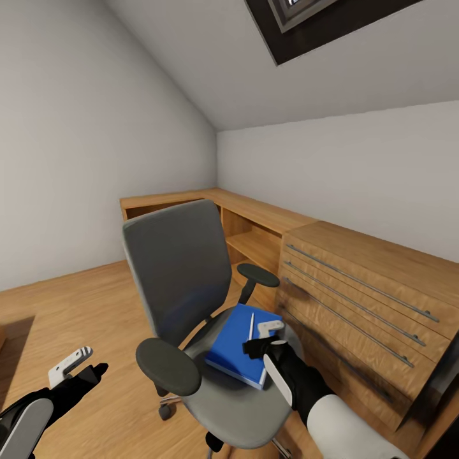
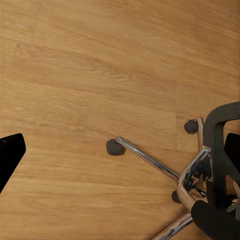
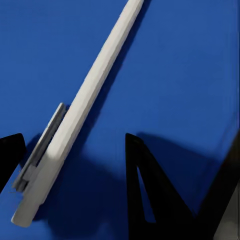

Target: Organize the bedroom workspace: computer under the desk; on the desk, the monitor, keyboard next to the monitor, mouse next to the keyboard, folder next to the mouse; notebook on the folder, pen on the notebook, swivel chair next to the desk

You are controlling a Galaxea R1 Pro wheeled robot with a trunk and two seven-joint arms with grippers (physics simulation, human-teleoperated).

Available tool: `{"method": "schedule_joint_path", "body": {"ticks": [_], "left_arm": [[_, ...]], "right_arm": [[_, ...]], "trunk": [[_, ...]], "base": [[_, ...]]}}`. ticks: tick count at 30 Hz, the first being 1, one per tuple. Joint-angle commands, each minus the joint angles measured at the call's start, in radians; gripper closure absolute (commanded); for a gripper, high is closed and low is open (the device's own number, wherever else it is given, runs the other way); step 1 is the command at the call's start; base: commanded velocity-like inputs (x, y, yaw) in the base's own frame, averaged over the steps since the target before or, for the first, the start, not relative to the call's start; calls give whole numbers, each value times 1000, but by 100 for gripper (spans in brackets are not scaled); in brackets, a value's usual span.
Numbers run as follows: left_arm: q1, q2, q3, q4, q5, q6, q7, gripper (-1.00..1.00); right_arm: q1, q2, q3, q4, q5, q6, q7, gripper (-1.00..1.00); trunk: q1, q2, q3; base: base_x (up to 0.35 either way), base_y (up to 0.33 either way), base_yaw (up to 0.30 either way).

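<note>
Pen (image 3: 85, 107) | on folder (image 3: 180, 70); right end effector (image 3: 75, 150) spread astride it

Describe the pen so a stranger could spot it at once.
Find the grey swivel chair in front of the light wood cabinet. A flat blue folder lies on its seat, and the pen rests on top, beside the right gripper: the only thin white stick there.

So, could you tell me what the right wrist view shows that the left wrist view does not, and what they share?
The right wrist view shows the white pen lying on the blue folder, with the right gripper open just above it. The left wrist view shows the wood floor and the swivel chair's chrome base and castors. Both show dark fingertips at the picture's edges.
</note>
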Motion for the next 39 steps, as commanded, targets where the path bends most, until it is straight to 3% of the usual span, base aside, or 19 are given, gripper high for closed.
{"method": "schedule_joint_path", "body": {"ticks": [1,12,33,39], "left_arm": [[-1,0,0,-2,11,2,9,-100],[-1,1,1,-2,11,2,10,-100],[-1,0,0,0,11,2,14,-100],[-1,0,0,0,11,2,16,-100]], "right_arm": [[0,-1,0,1,-3,7,-12,100],[0,-1,-32,-1,-3,21,-11,100],[0,0,-55,-3,-3,22,-13,100],[0,2,-54,-5,-3,21,-53,100]], "trunk": [[0,0,-1],[0,0,-1],[0,0,-1],[0,0,-1]], "base": [[0,0,0],[0,0,0],[0,0,0],[0,0,0]]}}
